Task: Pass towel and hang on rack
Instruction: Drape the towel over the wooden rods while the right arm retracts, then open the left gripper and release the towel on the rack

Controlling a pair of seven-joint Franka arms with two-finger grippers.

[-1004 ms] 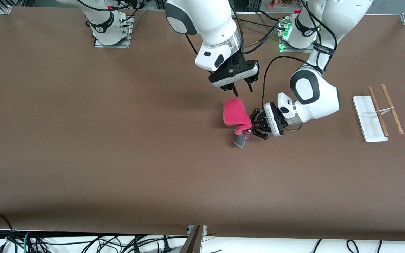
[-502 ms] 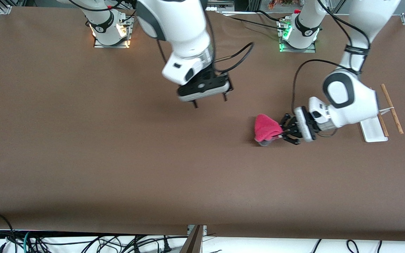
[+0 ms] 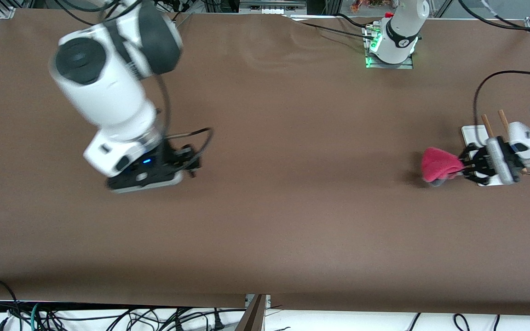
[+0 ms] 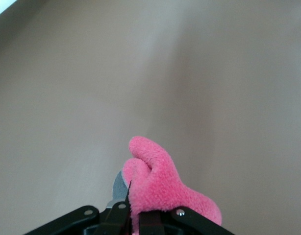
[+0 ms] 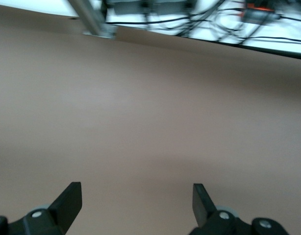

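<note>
A brown table (image 3: 265, 220) fills the view — black cables (image 3: 85, 317) tangled under its edge nearest the front camera

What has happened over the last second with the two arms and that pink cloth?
The left gripper, shut on the towel, carried it from the table's middle toward the left arm's end, up to the rack. The right gripper, fingers open and empty, swung away toward the right arm's end. The rack kept its place, and the towel is not yet hung.

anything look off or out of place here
Nothing stands out. The left pincer holds the bunched towel in the air beside the upright rack; the right pincer hangs open over bare table.
</note>
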